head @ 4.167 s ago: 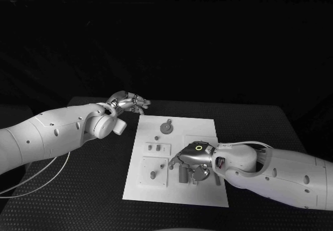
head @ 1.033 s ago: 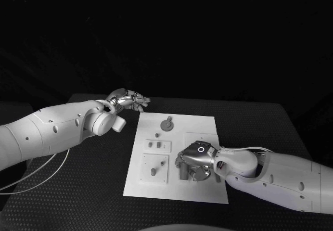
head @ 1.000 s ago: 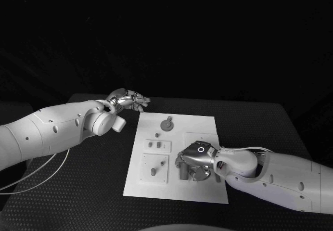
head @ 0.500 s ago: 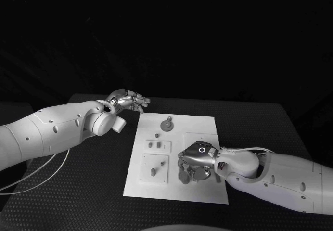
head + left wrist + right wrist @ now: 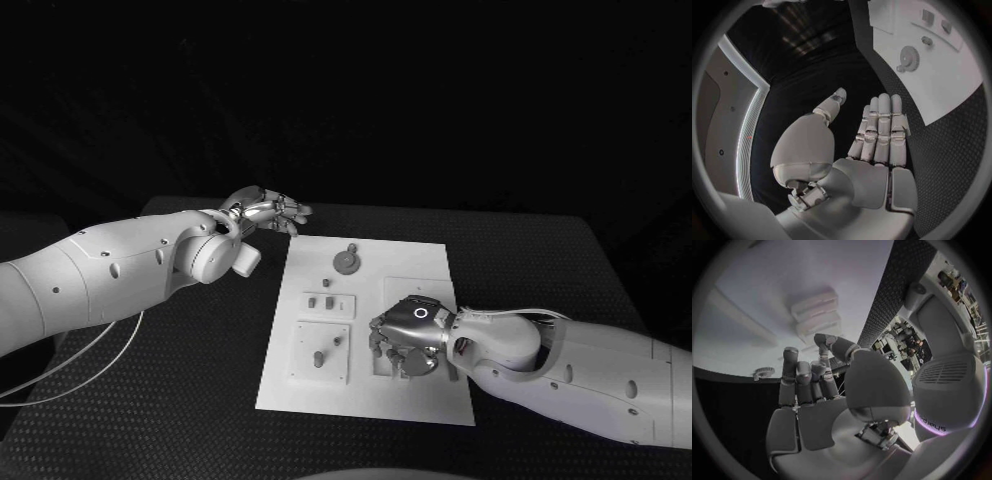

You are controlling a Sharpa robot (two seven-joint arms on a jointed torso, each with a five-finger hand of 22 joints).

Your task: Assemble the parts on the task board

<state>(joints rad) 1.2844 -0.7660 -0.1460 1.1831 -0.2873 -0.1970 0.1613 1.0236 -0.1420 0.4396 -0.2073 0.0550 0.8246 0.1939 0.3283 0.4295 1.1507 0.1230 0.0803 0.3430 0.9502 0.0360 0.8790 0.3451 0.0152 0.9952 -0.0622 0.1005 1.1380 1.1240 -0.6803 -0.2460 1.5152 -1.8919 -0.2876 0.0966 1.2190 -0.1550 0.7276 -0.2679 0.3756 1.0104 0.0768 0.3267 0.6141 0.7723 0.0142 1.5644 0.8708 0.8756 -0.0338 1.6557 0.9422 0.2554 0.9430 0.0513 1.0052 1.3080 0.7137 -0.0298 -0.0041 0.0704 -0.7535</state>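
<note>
The white task board [image 5: 418, 268] lies in the middle of the black table. A gear [image 5: 346, 263] sits near its far edge, with small blocks [image 5: 329, 303] and pegs [image 5: 319, 357] on its left half. My right hand [image 5: 407, 340] is low over the board's near right area, fingers bent down onto the parts there. What lies under it is hidden. The right wrist view shows that hand [image 5: 817, 400] over the board [image 5: 767, 300], thumb crossed above the fingers. My left hand [image 5: 268, 212] hovers off the board's far left corner; in its wrist view the hand [image 5: 873, 145] holds nothing, fingers straight.
In the left wrist view the board [image 5: 954, 85] and gear [image 5: 909, 58] lie beyond the fingertips. Two raised blocks [image 5: 817, 315] and a gear [image 5: 763, 372] lie ahead of my right hand. A white cable [image 5: 87, 375] trails under my left arm on the black table.
My right hand has stayed over the board's near right area and drawn its fingers in, covering the dark part seen beside it earlier. My left hand has stayed put.
</note>
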